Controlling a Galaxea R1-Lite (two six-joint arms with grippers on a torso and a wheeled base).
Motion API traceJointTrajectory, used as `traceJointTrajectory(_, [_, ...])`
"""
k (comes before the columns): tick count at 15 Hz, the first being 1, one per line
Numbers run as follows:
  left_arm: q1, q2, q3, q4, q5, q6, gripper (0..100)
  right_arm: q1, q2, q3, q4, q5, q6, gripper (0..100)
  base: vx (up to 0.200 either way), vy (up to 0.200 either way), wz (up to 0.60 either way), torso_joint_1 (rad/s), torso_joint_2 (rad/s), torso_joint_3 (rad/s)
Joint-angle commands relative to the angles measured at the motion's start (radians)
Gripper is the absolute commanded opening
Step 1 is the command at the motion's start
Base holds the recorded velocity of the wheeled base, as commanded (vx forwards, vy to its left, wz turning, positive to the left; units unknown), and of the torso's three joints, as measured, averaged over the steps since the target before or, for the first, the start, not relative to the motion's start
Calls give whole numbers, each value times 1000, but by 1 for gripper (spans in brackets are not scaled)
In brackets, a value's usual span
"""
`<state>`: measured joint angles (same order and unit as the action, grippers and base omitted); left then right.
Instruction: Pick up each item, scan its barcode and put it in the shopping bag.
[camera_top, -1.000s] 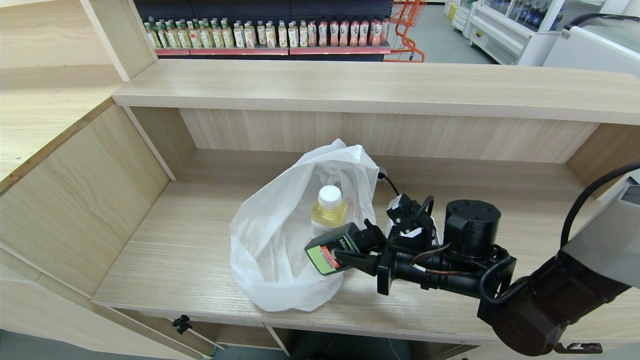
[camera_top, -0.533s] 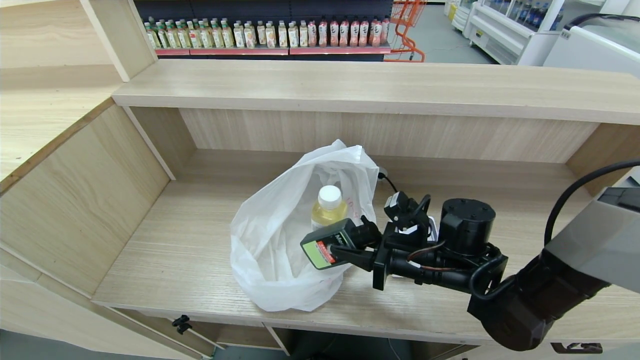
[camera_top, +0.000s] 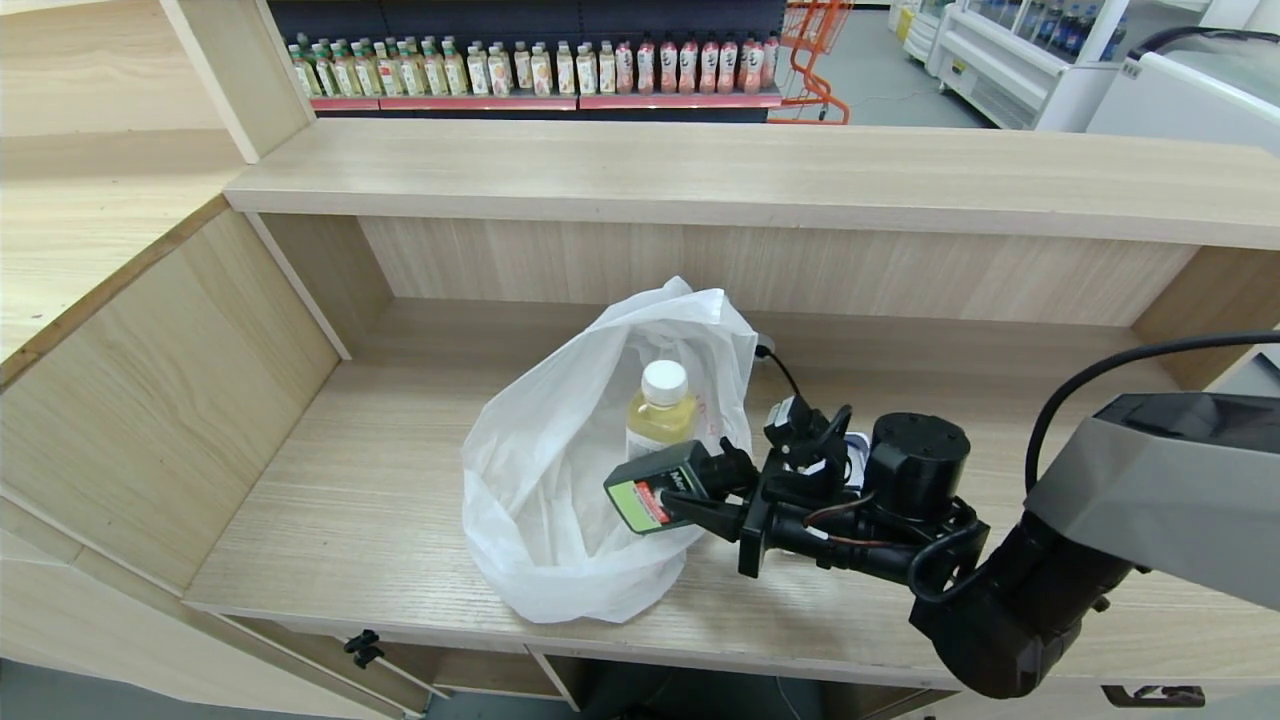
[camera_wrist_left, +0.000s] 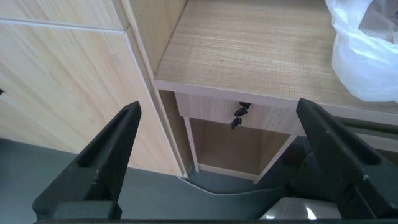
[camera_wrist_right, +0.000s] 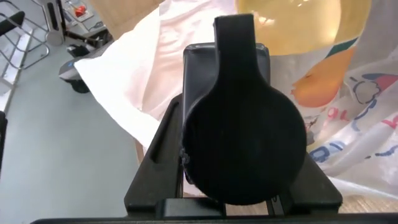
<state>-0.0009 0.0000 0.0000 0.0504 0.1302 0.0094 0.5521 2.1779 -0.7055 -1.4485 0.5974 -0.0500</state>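
No print can be read clearly. The small dark box (camera_top: 655, 490) carries white lettering and a green-and-red label. The white plastic shopping bag (camera_top: 560, 480) bears faint red marks, too small to make out.

Pale wooden counter (camera_top: 350, 480), raised ledge (camera_top: 700, 170) behind, shelf of bottled drinks (camera_top: 540, 70), orange trolley (camera_top: 815, 50), white freezers (camera_top: 1020, 60)

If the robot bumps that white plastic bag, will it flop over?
Probably floppy: the thin white plastic shopping bag is crumpled and sagging. The white-capped yellow drink bottle standing inside likely weighs it down, so it may not slide.
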Motion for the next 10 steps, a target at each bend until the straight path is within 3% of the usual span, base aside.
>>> traceJointTrajectory(1, [-1, 2, 0, 0, 0, 0, 100, -3, 43, -15, -13, -1, 7, 0, 0, 0, 0, 0, 0, 0])
traceJointTrajectory(6, [-1, 0, 0, 0, 0, 0, 100, -4, 60, -45, -16, 1, 33, 0, 0, 0, 0, 0, 0, 0])
traceJointTrajectory(7, [-1, 2, 0, 0, 0, 0, 100, -3, 59, -55, -16, 1, 47, 100, 0, 0, 0, 0, 0, 0])
traceJointTrajectory(10, [1, 0, 0, 0, 0, 0, 100, 6, 26, -80, -6, 2, 93, 100, 0, 0, 0, 0, 0, 0])
